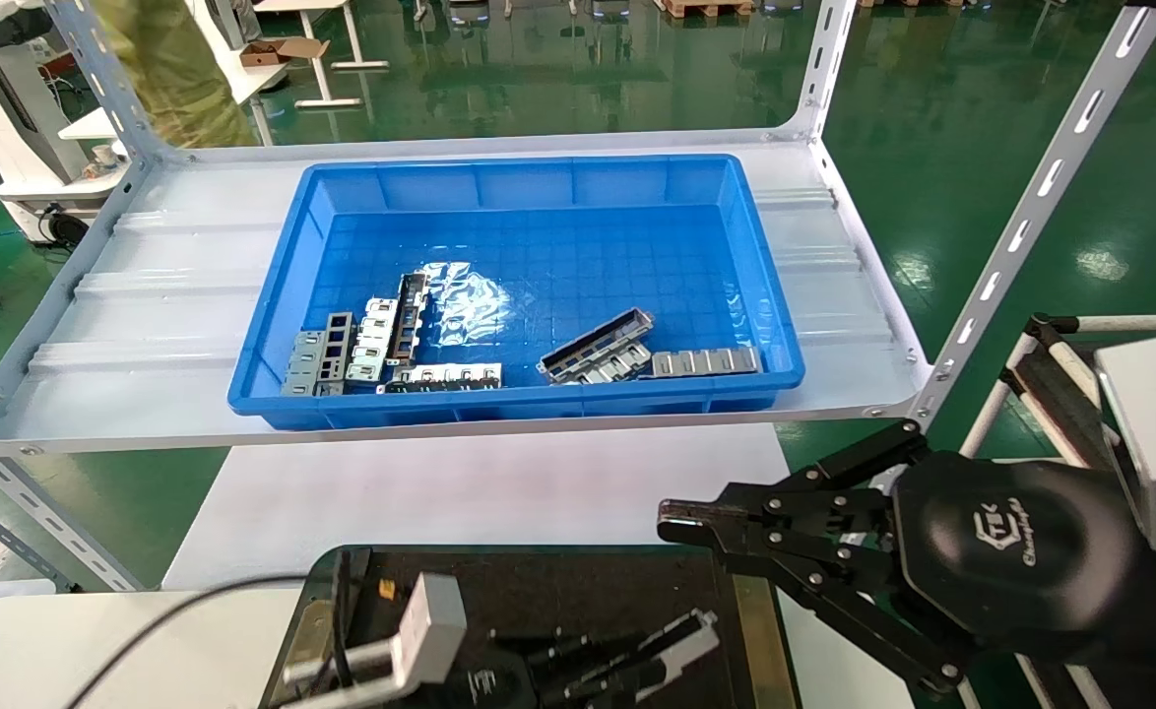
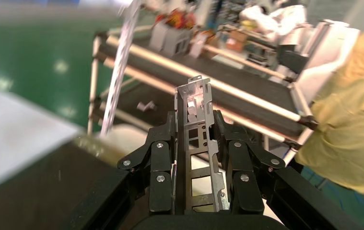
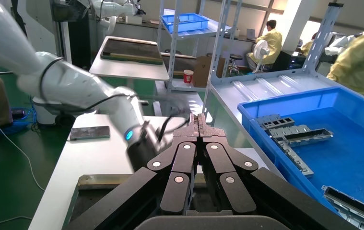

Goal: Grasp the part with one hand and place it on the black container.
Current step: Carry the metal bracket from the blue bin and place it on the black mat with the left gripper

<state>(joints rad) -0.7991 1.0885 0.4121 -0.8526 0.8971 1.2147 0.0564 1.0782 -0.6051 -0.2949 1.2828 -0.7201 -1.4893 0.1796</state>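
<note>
My left gripper (image 1: 627,660) is low at the front, over the black container (image 1: 558,581), a flat dark tray with a brass-coloured side strip. It is shut on the part (image 1: 681,635), a narrow grey metal channel bar. In the left wrist view the part (image 2: 196,134) stands clamped between the two fingers of the left gripper (image 2: 195,143) and sticks out past the tips. My right gripper (image 1: 681,517) is shut and empty, held just right of the tray; its closed tips show in the right wrist view (image 3: 198,122).
A big blue bin (image 1: 519,177) sits on the grey shelf (image 1: 174,295) behind, holding another channel bar (image 1: 598,345), flat silver plates (image 1: 706,361) and several more pieces (image 1: 361,345). Slotted shelf posts (image 1: 1031,207) stand at the right. A white table (image 1: 480,492) lies under the shelf.
</note>
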